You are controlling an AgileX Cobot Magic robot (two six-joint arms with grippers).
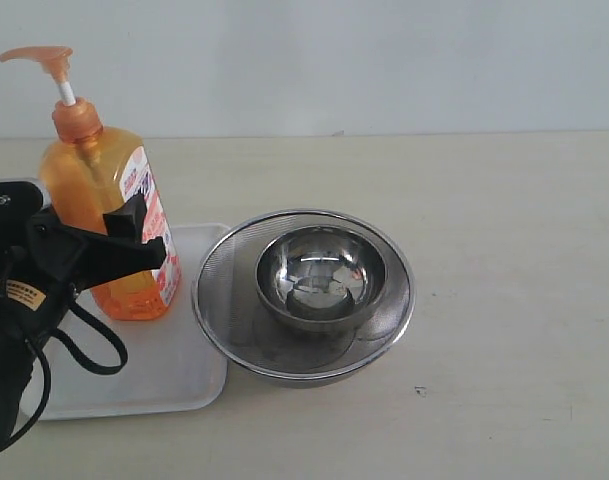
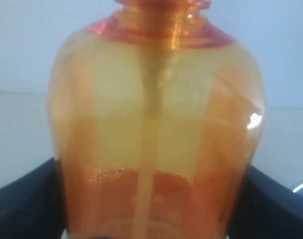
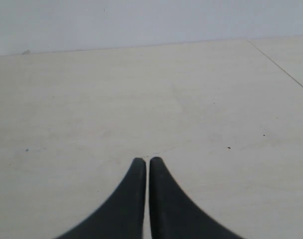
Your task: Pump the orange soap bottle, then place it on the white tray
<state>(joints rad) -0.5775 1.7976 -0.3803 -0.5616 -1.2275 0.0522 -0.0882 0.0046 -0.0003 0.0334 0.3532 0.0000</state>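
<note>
Left wrist view shows the left gripper (image 2: 153, 204) clamped on either side of the orange soap bottle (image 2: 156, 124), upright and seemingly resting on the white tray (image 1: 184, 370). Partly full, its smooth plastic looks light, slippery and squeezable, so a low body grip suits. The right gripper (image 3: 147, 167) is closed and empty.

The orange soap bottle (image 1: 84, 185) was glossy, translucent plastic; the white tray (image 1: 164, 365) was smooth, faintly shiny plastic. The small bowl (image 1: 321, 270) was mirror-polished metal, the strainer (image 1: 224, 290) fine metal mesh, the tabletop (image 1: 514, 300) matt.
</note>
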